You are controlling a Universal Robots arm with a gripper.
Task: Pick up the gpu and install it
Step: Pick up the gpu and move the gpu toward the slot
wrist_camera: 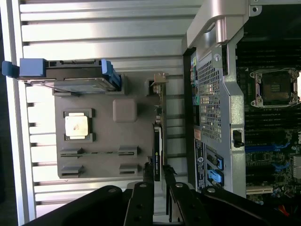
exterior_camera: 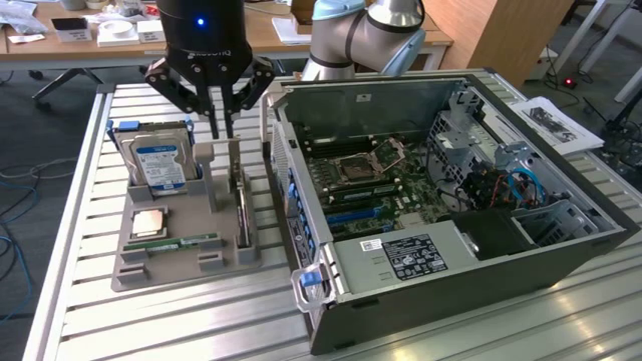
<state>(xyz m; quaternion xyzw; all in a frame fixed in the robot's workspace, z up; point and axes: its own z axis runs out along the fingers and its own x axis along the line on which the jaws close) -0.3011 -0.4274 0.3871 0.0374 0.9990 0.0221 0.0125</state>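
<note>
The gpu is a thin dark card standing on edge in a slot along the grey holder, on the side nearest the computer case. My gripper hangs well above the card. Its two dark fingers stand a narrow gap apart, with nothing between them. In the wrist view the gpu runs in line with that gap in the gripper, and the fingertips sit to either side of the card's near end. The motherboard lies bare inside the open case.
The holder also carries an upright silver hard drive with a blue label, a square processor and a green memory stick. The case wall stands close beside the gpu. Everything rests on a slatted aluminium table.
</note>
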